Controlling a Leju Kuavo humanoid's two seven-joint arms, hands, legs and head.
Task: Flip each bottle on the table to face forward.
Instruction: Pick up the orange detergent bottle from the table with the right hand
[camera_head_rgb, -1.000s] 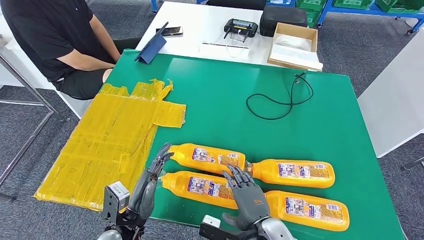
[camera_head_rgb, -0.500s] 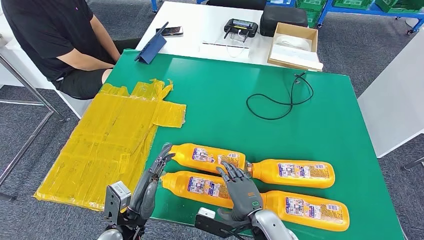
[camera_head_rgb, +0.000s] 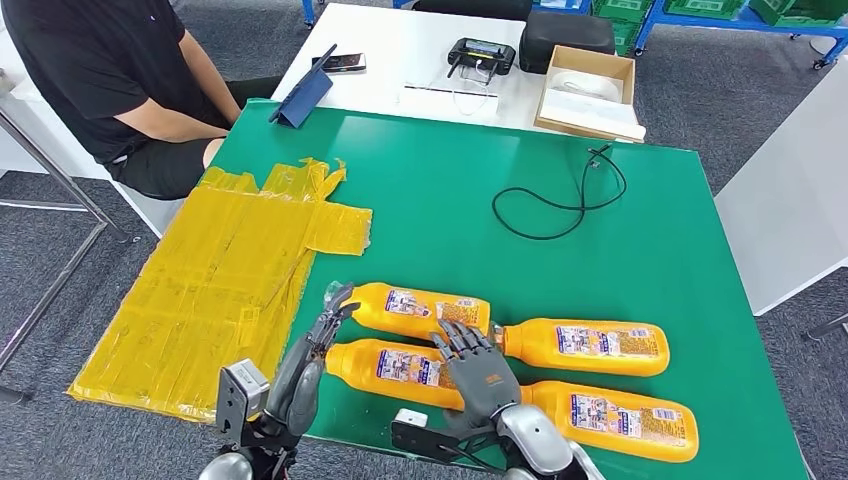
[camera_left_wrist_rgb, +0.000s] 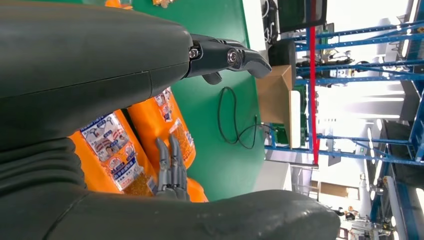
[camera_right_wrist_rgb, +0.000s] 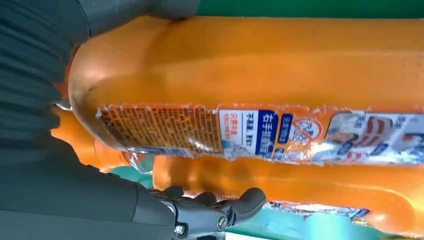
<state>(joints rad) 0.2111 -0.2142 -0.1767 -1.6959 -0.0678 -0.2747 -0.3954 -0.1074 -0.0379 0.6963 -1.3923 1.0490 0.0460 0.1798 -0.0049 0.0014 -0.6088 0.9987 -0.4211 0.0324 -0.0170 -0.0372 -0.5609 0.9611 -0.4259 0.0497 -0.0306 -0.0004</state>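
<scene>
- Bottles, four orange ones, lie on their sides at the near edge of the green table (camera_head_rgb: 640, 230), in two rows of two.
- The right hand (camera_head_rgb: 478, 372) rests on the near-left bottle (camera_head_rgb: 395, 367), fingers spread and curving over its base end; whether it truly grips cannot be told.
- The left hand (camera_head_rgb: 318, 345) is held well above the table, fingers apart, holding nothing.
- To do this step well, the right hand alone should probably close around the bottle, so it does not knock the far-left bottle (camera_head_rgb: 420, 310) just beside it.
</scene>
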